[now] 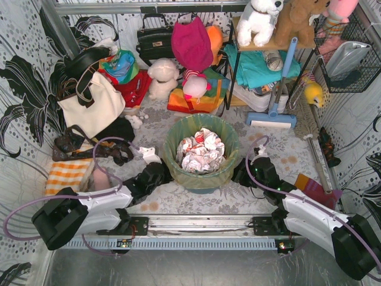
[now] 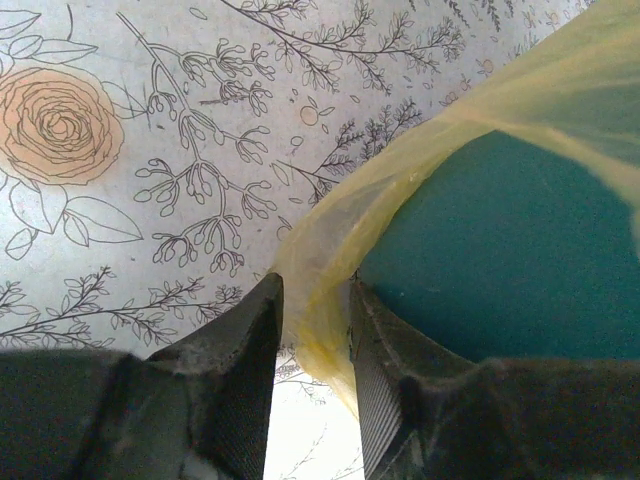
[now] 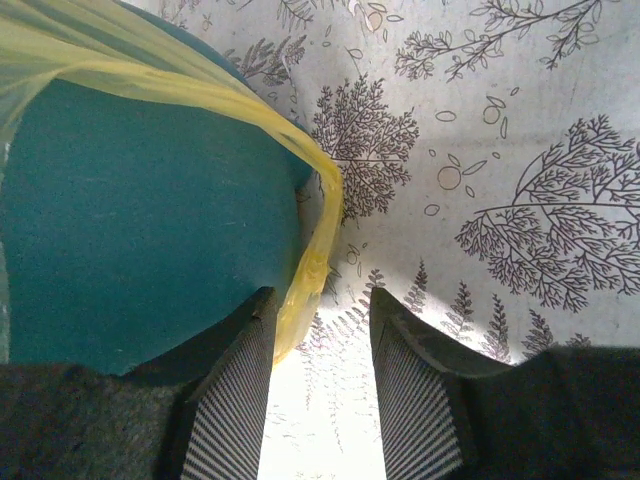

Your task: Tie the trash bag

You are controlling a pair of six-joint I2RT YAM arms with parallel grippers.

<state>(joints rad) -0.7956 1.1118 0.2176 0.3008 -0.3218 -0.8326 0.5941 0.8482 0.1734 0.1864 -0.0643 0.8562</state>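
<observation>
Gathering hem: trash bag (image 1: 176, 143) lines teal bin (image 2: 500, 250), table centre. Left gripper (image 2: 315, 295) at bin's 8 o'clock straddles hem, pinch unclear. Right gripper (image 3: 320, 305) at 4 o'clock, jaws apart around hem. Next, likely: clamp both, lift.

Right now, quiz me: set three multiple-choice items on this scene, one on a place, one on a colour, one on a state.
1. Where is the crumpled white-and-red paper? A on the shelf; B inside the thin yellow-green plastic trash bag; C under the table.
2. What colour is the round plastic bin? A red; B black; C teal.
3. The bag's mouth is: A knotted; B open over the bin's rim; C taped.
B, the paper lies in the liner; C, both wrist views show its teal wall; B, no knot is seen.
</observation>
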